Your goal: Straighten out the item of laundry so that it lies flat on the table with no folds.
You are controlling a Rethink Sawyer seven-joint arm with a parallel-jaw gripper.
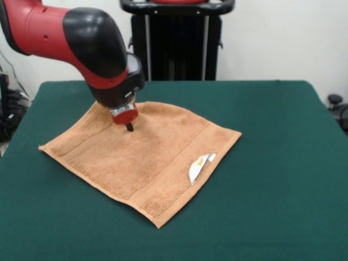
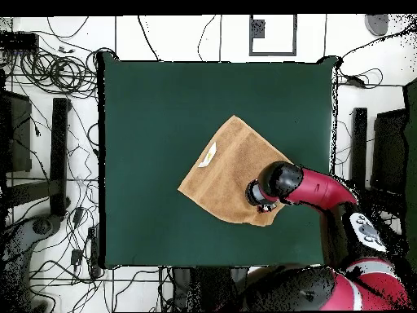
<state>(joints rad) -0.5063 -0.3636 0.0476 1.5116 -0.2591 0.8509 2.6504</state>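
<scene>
Even, bright room light, soft shadow under the arm (image 1: 81,38) on the towel (image 1: 141,157), mild softness throughout (front view), no glare on the table (image 1: 272,163).

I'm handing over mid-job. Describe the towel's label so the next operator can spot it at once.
On the green table lies one orange-tan towel, spread out like a diamond, with the gripper over its far part. The label is a small white tab at the towel's edge nearest the front camera's right, the only white thing on the cloth.

The towel (image 1: 144,157) lies spread on the green table (image 1: 272,163), arm's tip (image 1: 129,126) touching it.
</scene>
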